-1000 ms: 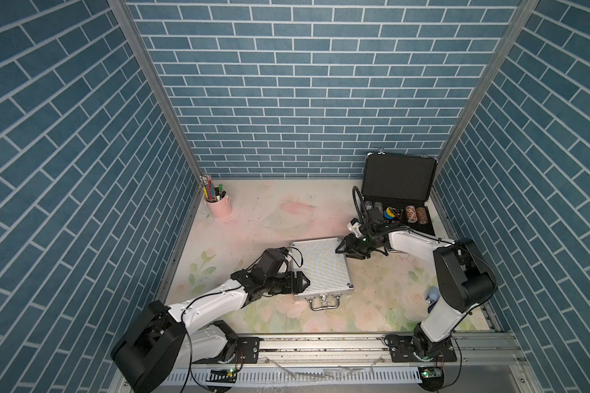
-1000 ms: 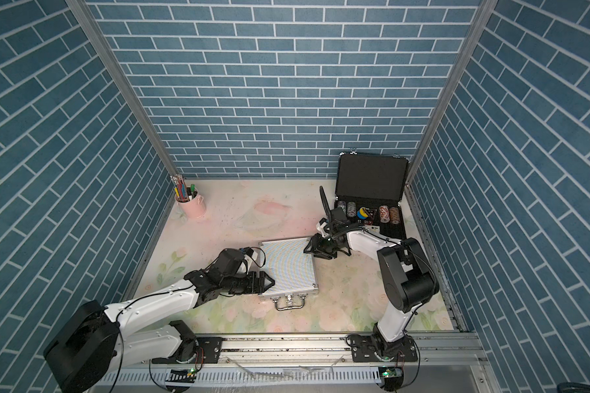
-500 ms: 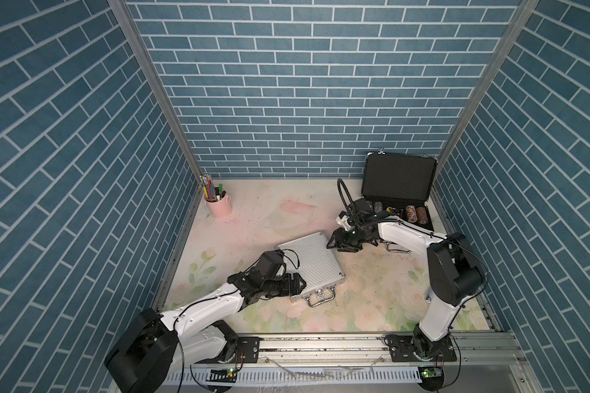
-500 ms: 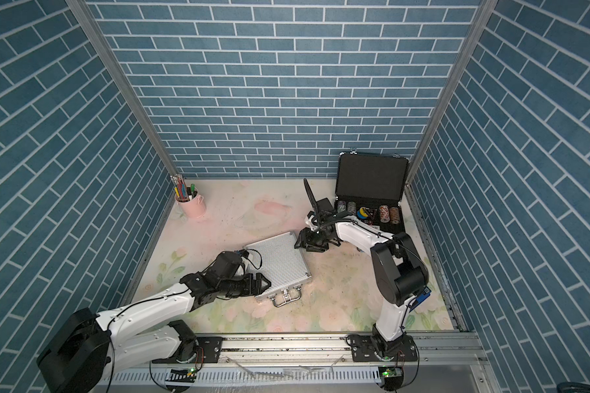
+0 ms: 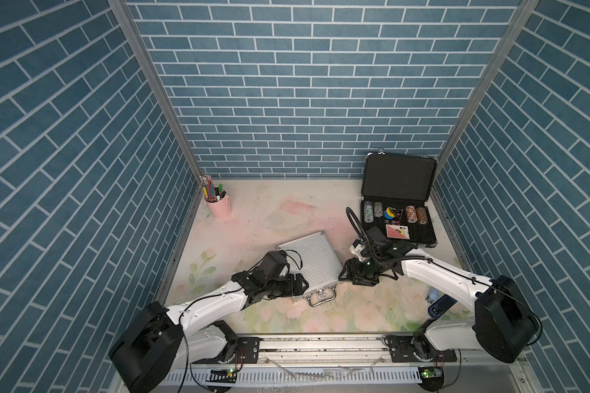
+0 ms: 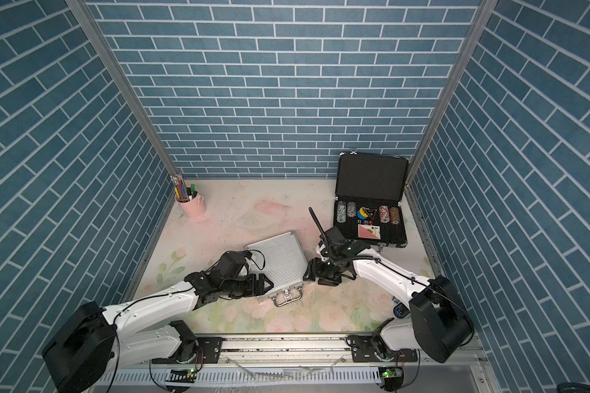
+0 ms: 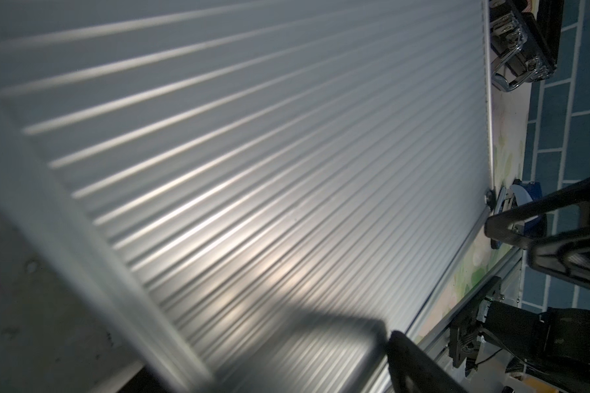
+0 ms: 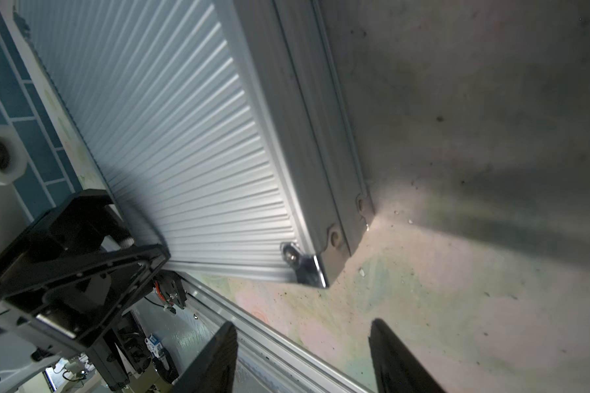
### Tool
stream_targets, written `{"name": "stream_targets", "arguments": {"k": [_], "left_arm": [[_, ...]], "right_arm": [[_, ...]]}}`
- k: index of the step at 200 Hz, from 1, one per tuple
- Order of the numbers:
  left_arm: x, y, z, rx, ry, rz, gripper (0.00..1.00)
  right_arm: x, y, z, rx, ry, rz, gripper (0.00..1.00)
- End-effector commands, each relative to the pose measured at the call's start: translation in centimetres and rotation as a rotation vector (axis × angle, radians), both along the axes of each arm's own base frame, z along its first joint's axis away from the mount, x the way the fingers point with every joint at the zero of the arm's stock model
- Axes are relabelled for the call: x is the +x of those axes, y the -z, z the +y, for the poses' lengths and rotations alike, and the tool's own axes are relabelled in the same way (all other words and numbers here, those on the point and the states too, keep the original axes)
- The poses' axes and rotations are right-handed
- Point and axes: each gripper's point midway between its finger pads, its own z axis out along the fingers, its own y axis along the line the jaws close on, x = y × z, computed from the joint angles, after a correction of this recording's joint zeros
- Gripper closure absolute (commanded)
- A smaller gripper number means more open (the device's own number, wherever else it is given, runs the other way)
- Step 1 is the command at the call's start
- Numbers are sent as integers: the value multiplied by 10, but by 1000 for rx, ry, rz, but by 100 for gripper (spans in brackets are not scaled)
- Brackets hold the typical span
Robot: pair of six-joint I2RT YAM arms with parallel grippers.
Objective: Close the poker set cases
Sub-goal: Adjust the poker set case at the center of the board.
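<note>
Behind the right end effector (image 5: pixel 343 274), jaws parted and empty beside the shut silver case (image 5: pixel 309 260), the black case (image 5: pixel 424 234) lies open at the rear right corner of the bench (image 5: pixel 276 211), long axis along the back wall (image 5: pixel 286 102), lid (image 5: pixel 399 178) upright, far from the left end effector (image 5: pixel 302 285), likewise spread wide.

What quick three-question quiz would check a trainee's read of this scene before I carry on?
1. True or false: the silver case is shut.
2. What does the open black case hold? A) chips and cards B) pencils C) nothing
3. Fill in: the right tool, near the silver case's corner, is ___ and holds nothing.
Key: 1 true; 2 A; 3 open.
</note>
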Motion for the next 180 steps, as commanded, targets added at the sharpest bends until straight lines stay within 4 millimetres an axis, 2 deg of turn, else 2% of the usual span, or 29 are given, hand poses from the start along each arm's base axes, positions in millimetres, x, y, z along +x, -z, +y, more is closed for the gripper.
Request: {"name": "stream_targets", "arguments": {"k": [1, 27, 49, 69, 92, 129, 135, 139, 180], "left_arm": [[0, -3, -7, -6, 28, -12, 9], [-1, -7, -4, 1, 22, -19, 9], [-1, -15, 2, 22, 19, -36, 7], [0, -22, 13, 56, 16, -40, 5], [9, -32, 29, 83, 0, -40, 5], [38, -46, 56, 141, -31, -64, 4], [41, -44, 62, 168, -28, -56, 4], [50, -50, 63, 174, -30, -72, 4], [108, -58, 84, 260, -38, -100, 3]], "right_arm": [[20, -1, 21, 70, 51, -14, 36], [38, 8, 29, 61, 76, -37, 38], [54, 8, 39, 72, 79, -56, 40], [67, 7, 46, 74, 77, -71, 41], [81, 6, 51, 74, 63, -82, 42], [98, 2, 65, 82, 7, -94, 43], [100, 2, 67, 85, 0, -94, 43], [102, 1, 69, 88, -4, -96, 44], [118, -2, 83, 95, -50, -113, 45]]}}
